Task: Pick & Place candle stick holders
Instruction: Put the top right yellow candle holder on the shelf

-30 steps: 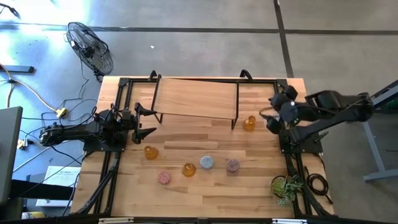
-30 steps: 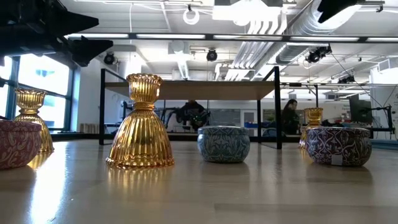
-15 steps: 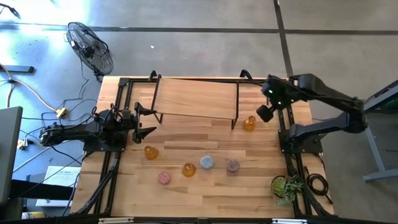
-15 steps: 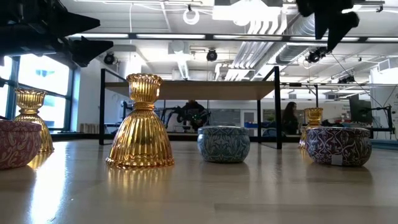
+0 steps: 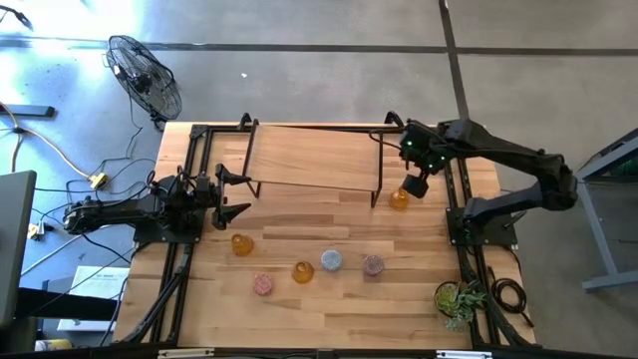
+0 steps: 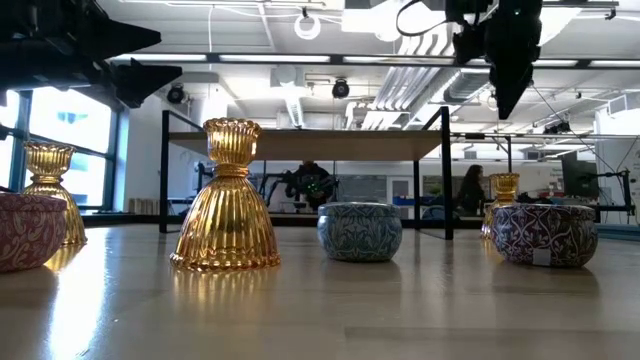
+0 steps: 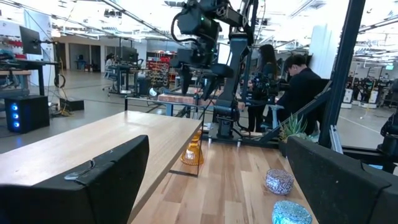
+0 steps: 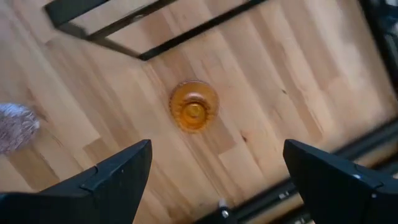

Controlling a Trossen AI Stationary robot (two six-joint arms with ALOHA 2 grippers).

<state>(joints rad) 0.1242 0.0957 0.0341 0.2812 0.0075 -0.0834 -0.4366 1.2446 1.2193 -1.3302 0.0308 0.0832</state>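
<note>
While the left gripper point(image 5: 237, 193) waits at the table's left edge beside the raised wooden shelf point(image 5: 314, 158), jaws spread wide and holding nothing, the work sits on the right side. Reading left to right across the wooden table point(image 5: 329, 309): one amber holder point(image 5: 241, 243) stands nearest the left arm, then the pink holder point(image 5: 263, 284), a second amber holder point(image 5: 303, 271), the light blue holder point(image 5: 331, 261) and the mauve holder point(image 5: 373, 264), all apart from one another. The third amber holder point(image 5: 400, 197) stands by the shelf's right leg. The right gripper point(image 5: 415, 184) hovers just above it, fingers wide apart and empty; its wrist view shows the holder's mouth point(image 8: 194, 106) between the fingers' line, below. The step in hand appears to be the approach for a pick. The next move likely calls for a straight descent and closing on the narrow neck. No container holds anything; the shelf top is bare. A potted plant point(image 5: 459, 299) stands at the near right corner.
</note>
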